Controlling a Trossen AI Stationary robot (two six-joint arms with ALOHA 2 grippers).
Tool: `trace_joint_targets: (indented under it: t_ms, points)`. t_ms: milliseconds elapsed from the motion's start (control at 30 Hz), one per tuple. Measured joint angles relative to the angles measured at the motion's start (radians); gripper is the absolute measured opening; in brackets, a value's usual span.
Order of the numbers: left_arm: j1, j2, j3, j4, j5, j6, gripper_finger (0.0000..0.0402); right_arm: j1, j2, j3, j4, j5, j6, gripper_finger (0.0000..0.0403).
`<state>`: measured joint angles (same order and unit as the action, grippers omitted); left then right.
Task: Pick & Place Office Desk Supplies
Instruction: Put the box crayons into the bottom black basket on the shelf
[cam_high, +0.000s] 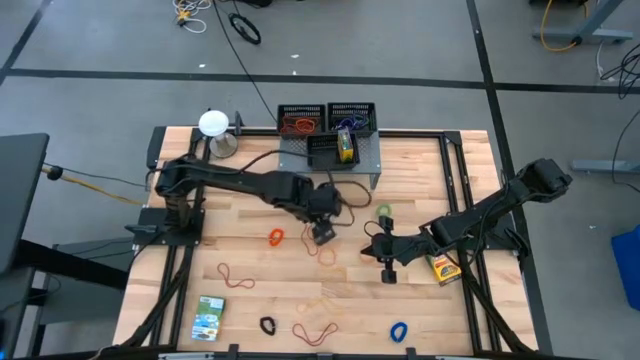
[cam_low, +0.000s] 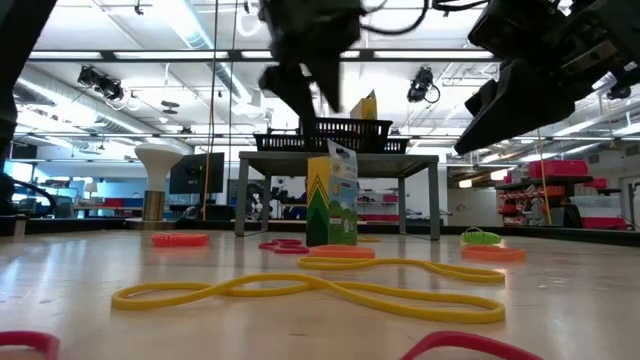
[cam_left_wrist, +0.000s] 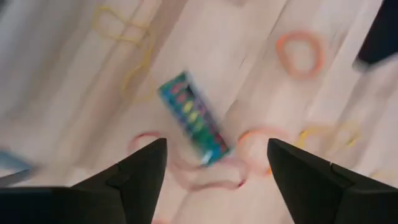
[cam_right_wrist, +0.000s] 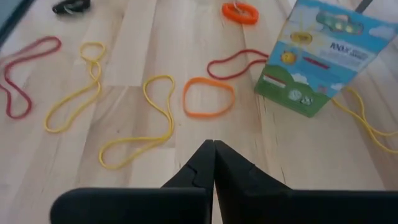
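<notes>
Lying at the table's near left, a green-white card box (cam_high: 209, 317) sat flat on the wood, with a red rubber-band loop (cam_high: 236, 276) just beyond it and a black loop (cam_high: 267, 325) and another red loop (cam_high: 315, 332) along the front edge. Toward the middle, the left gripper (cam_high: 323, 234) hung above the table beside an orange loop (cam_high: 276, 237), its fingers (cam_left_wrist: 140, 171) spread wide and holding nothing. Behind it, black mesh trays (cam_high: 327, 120) holding bands stood on the grey perforated shelf (cam_high: 365, 158). Farther right lay a green loop (cam_high: 384, 211), then the right gripper (cam_high: 389, 270), its fingers (cam_right_wrist: 198, 168) pressed together on nothing, above another orange loop. A blue loop (cam_high: 398, 331) lay near the front edge, and a yellow-green card box (cam_high: 443, 267) lay under the right arm.
</notes>
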<state>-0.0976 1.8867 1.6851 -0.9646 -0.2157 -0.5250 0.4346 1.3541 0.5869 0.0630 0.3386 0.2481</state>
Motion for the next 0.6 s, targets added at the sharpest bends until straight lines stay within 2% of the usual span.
trace_joint_targets:
  t_ms: [200,400,500,600]
  points:
    - [-0.084,-0.044,-0.001,-0.062,-0.19,0.117,0.0206,-0.008,0.0,0.0,0.102,0.0,-0.002,0.0011]
    - [-0.11,-0.084,-0.007,-0.053,-0.229,0.223,0.0123,-0.046,0.0,0.0,0.174,-0.01,0.066,0.0011]
    - [-0.111,-0.159,-0.117,0.07,-0.229,0.291,0.0093,-0.062,0.0,0.0,0.175,-0.007,0.12,0.0011]
    - [-0.105,-0.283,-0.315,0.254,-0.219,0.352,0.007,-0.072,0.0,0.0,0.186,0.035,0.162,0.0011]
